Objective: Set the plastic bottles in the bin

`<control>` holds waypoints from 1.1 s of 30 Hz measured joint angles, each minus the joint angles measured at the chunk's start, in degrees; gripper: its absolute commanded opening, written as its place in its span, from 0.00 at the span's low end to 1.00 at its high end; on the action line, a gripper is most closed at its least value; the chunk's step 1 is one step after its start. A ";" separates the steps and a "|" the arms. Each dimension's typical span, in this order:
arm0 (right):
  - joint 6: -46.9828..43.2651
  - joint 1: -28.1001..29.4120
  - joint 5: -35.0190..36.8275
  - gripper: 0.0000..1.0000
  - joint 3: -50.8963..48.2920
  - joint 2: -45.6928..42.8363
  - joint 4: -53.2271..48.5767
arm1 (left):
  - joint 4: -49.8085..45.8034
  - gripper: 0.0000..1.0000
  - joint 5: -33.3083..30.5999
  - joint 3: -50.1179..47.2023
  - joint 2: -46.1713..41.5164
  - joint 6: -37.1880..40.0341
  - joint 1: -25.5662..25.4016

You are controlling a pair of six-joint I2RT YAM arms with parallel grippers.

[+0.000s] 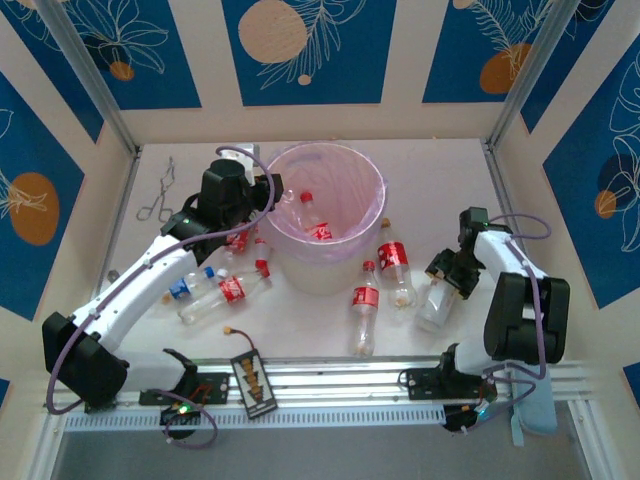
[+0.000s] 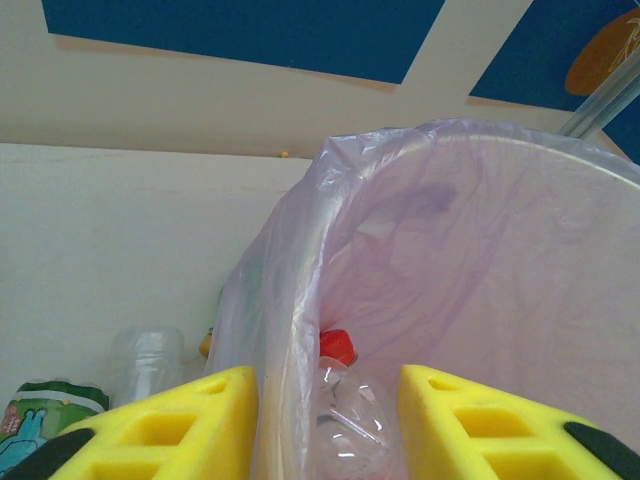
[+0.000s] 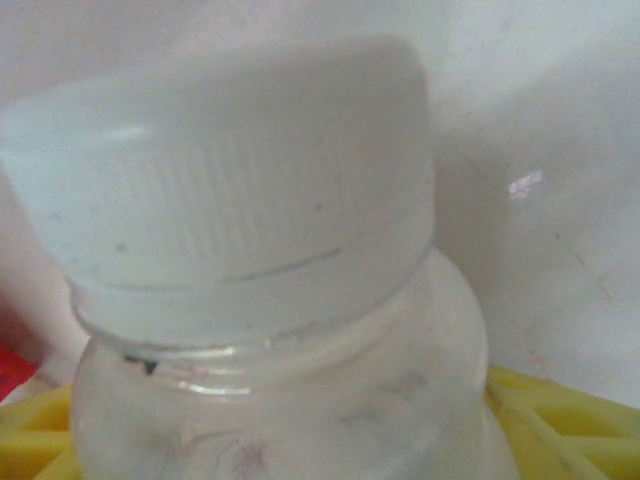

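**A:** From the top camera, how are the plastic bottles lying?

**B:** The bin (image 1: 335, 272) is standing mid-worktop (image 1: 440, 170). The left pincer (image 1: 270, 197) is reaching over its left rim and hovering above a red-capped bottle (image 1: 298, 202). That bottle's long axis is running near-to-far, with the cap pointing away. This red-labelled bottle (image 1: 321, 231) is lying inside.

**A:** And around the bin?

**B:** Just to its right, a far cola-style bottle (image 1: 393, 262) and a near cola-style bottle (image 1: 364, 305) are lying near-to-far, red caps pointing away. The right pincer (image 1: 448, 278) is sitting over a white-capped bottle (image 1: 437, 305). To the left, a blue-labelled bottle (image 1: 185, 288) is slanting, cap toward the bin. The white script on the labels is too small to read.

**A:** The left wrist camera?

**B:** Yellow fingers (image 2: 200, 425) are flanking the crumpled red-capped bottle (image 2: 345, 420), its cap pointing away into the lilac bag (image 2: 480, 260). A green-labelled bottle (image 2: 45, 412) is lying outside the bin, its print unreadable.

**A:** The right wrist camera?

**B:** The white-capped bottle (image 3: 280, 400) is pointing its ribbed cap up the frame. Yellow pads (image 3: 565, 425) are sitting at both its shoulders. I cannot tell whether they are squeezing it.
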 measured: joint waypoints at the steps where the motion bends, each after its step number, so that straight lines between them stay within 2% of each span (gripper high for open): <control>1: -0.15 -0.11 0.00 0.67 0.76 -0.76 -0.63 | 0.00 0.42 0.00 0.00 0.00 -0.17 0.00; 8: -1.75 -1.60 -1.62 0.66 9.53 -8.35 -5.84 | 0.00 0.42 0.00 0.00 0.00 -0.39 0.00; 13: -2.29 -2.10 -9.05 0.65 22.10 -14.47 -8.17 | -0.02 0.42 0.02 -0.02 0.00 -0.61 0.00; 17: -1.64 -0.57 -14.38 0.65 34.49 -15.67 -8.46 | -0.02 0.42 0.00 -0.02 0.00 -0.83 0.00; 26: 0.74 19.45 -17.99 0.64 51.10 -12.70 -1.20 | -0.02 0.42 0.00 -0.07 -0.02 -1.29 0.02; 33: -0.96 34.40 -15.50 0.64 61.64 0.57 1.49 | -0.02 0.42 0.00 -0.07 -0.02 -1.44 0.02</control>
